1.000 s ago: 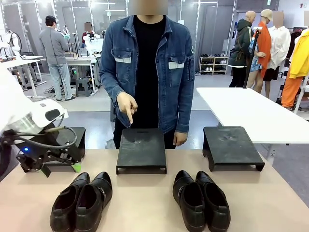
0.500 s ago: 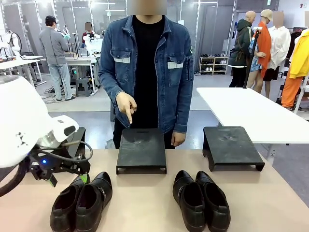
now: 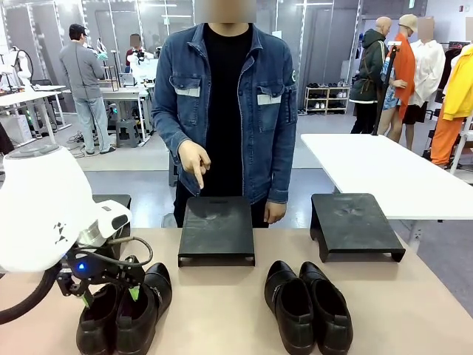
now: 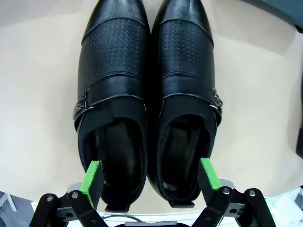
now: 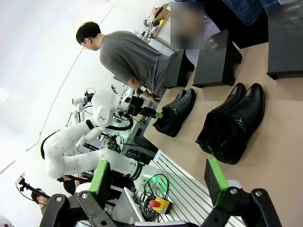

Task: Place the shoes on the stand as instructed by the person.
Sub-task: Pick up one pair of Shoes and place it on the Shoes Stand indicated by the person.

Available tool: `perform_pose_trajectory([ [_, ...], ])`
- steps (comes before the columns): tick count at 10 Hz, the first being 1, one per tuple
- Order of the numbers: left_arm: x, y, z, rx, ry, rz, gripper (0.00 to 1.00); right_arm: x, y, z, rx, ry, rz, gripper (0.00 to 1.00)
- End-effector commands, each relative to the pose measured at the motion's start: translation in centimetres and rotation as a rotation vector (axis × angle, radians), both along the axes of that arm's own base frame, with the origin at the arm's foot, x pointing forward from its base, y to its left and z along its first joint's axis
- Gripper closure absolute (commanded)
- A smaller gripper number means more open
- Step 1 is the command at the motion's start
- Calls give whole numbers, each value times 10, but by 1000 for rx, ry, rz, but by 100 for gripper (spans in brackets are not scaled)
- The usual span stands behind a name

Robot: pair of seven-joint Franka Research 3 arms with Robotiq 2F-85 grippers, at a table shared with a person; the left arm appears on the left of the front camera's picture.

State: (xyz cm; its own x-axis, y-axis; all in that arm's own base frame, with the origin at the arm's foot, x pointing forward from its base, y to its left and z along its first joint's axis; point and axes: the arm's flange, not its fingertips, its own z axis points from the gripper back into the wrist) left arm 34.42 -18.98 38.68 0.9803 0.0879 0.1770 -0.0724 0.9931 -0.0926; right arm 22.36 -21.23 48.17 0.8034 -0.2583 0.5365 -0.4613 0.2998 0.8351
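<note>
Shoes [image 3: 284, 307], four shiny black ones, sat in two pairs on the tan table [image 3: 222, 325]. Behind the table stood the person [image 3: 225, 89] in a blue jacket. One hand [image 3: 194, 161] pointed a finger down at the middle stand [image 3: 216, 231]. Another black stand [image 3: 355, 225] sat on the right, and a third stand [image 3: 112, 201] peeked out behind the white left arm [image 3: 37, 207]. The right pair [image 3: 310, 309] lay with toes toward the stands. The left pair [image 3: 126, 318] lay side by side, touching, under the left pincer [image 3: 111, 296]. That pincer was wide apart, with one green pad [image 4: 92, 182] by the outer rim of each shoe's opening at the heel end. I could not tell if the pads touched the leather. The right pincer [image 5: 157, 178] was apart too, off to the side of the table, and held nothing.
</note>
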Motion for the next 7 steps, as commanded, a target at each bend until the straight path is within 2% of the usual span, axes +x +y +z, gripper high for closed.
perform_pose_trajectory([
  [1, -20, 19, -36, -12, -20, 9, 0, -1, -2, 0, -4, -22, 6, 0],
  [5, -11, 20, -56, -29, -5, -23, 0, -1, -2, 0, -4, -22, 6, 0],
  [6, -12, 20, -57, -29, -4, -39, 32, -1, -2, 0, -4, -22, 6, 0],
  [7, -12, 20, -57, -25, -1, -58, 60, -1, -2, 0, -4, -22, 6, 0],
])
